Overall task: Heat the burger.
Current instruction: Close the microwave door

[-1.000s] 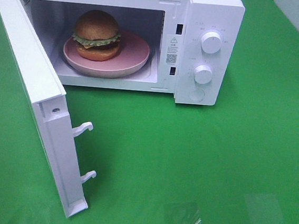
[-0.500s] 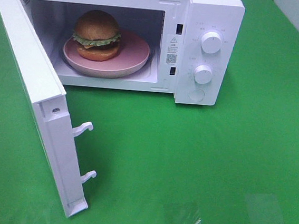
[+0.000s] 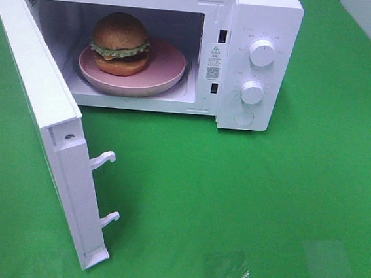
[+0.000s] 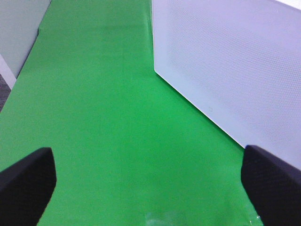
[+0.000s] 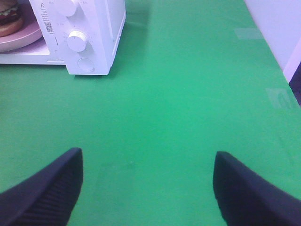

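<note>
**Figure:** Burger [image 3: 120,44] sitting inside the open microwave [image 3: 263,15], awaiting heating.
Nearest, the left gripper [image 4: 150,188] and right gripper [image 5: 146,188] are hanging released over the table [image 3: 264,206]; the door [image 3: 49,119] is standing wide; farthest, the burger is resting by the plate's [image 3: 169,68] left edge, likely light, soft and loose-layered, best lifted by the plate's rim.

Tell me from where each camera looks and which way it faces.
Exterior high: high in front, looking down at the open microwave and burger; no arm shows.
Left wrist: low over the table, facing the door from outside; open left gripper shows.
Right wrist: low, facing the dials; open right gripper shows.
All share the microwave.
</note>
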Controlling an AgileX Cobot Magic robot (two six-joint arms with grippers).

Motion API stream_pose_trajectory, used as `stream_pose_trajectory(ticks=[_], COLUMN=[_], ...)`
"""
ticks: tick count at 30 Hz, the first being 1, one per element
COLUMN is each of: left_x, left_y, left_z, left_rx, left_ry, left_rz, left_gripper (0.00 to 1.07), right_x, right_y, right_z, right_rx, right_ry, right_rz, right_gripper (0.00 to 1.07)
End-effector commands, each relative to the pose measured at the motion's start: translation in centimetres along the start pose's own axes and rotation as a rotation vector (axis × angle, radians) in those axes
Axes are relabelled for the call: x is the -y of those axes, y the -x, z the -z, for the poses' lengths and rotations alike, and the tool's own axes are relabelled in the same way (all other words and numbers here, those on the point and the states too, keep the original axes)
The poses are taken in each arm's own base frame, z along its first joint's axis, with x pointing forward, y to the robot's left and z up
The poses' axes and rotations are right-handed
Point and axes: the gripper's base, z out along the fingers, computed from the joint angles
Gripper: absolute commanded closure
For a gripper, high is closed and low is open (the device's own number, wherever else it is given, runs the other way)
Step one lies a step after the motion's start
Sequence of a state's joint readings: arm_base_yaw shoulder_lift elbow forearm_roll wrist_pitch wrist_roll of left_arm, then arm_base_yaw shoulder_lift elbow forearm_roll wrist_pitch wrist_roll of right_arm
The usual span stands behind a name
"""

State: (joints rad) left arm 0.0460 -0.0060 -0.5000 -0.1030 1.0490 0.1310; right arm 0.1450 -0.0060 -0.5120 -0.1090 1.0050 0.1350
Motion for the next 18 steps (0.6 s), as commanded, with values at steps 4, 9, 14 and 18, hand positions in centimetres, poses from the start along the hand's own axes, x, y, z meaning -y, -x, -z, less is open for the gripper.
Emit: stream_pose_trajectory(ticks=[4, 9, 14, 18], left_x=[0.03, 0.03, 0.03, 0.03], left_y=[-0.06, -0.06, -0.06, -0.06], left_z=[0.15, 0.15, 0.15, 0.15], left_rx=[0.026, 0.026, 0.026, 0.026], left_ry=[-0.002, -0.002, -0.002, -0.002], left_rz=[-0.002, -0.002, -0.002, -0.002], left_gripper=[0.04, 0.04, 0.04, 0.04], right_x=[0.06, 0.06, 0.06, 0.06], right_y=[-0.17, -0.17, -0.17, -0.17], right_z=[0.34, 0.34, 0.34, 0.34], right_rx=[0.022, 0.022, 0.022, 0.022], right_ry=[-0.006, -0.006, -0.006, -0.006], right_rz=[-0.013, -0.013, -0.013, -0.013], right_gripper=[0.36, 0.37, 0.37, 0.37])
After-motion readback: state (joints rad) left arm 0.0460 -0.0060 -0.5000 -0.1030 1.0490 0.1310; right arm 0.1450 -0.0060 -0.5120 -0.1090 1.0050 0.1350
